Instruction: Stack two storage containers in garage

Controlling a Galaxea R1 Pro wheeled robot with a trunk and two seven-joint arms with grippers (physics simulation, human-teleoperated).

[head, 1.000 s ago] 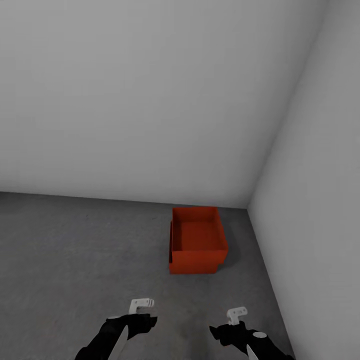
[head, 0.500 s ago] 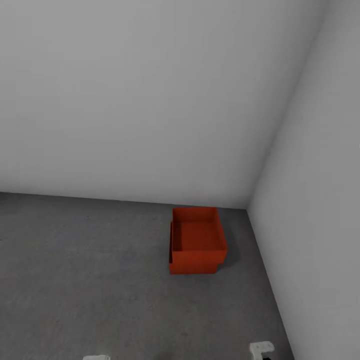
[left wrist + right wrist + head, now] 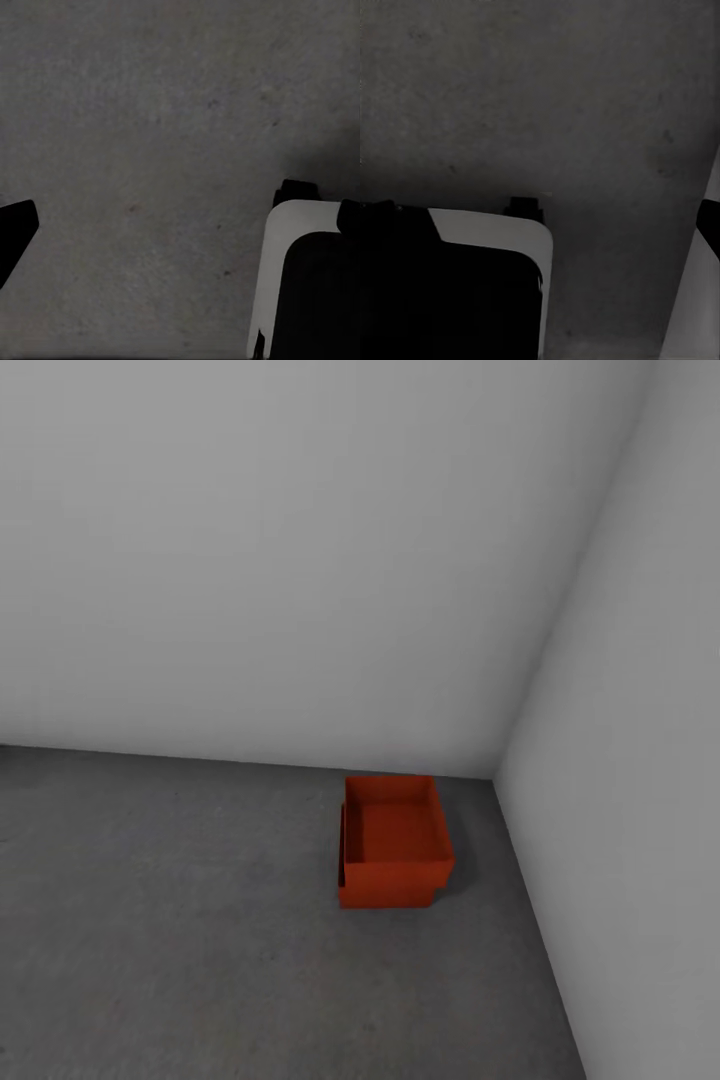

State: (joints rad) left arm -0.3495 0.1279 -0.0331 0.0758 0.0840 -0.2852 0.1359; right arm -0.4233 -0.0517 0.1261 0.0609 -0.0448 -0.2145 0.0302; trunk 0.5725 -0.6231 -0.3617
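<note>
The two storage containers stand stacked on the garage's dark grey floor (image 3: 180,920), close to the corner of the white walls. The upper container (image 3: 398,832) sits in the lower container (image 3: 386,894), shifted slightly right, so the lower one's left wall shows beside it. Both are orange-red, open-topped and empty as far as I can see. In the left wrist view my left gripper (image 3: 180,232) hangs open over bare concrete, one dark fingertip (image 3: 15,232) at the frame's edge. My right gripper (image 3: 544,225) is also open above the floor, holding nothing.
White walls meet in a corner (image 3: 500,770) just behind and right of the stack. A white and black part of my own body (image 3: 307,285) shows near the left gripper, and a similar part (image 3: 472,285) near the right. Open concrete stretches left of the containers.
Both arms have dropped down out of the head view's lower edge. The stacked containers and the camera have stayed put.
</note>
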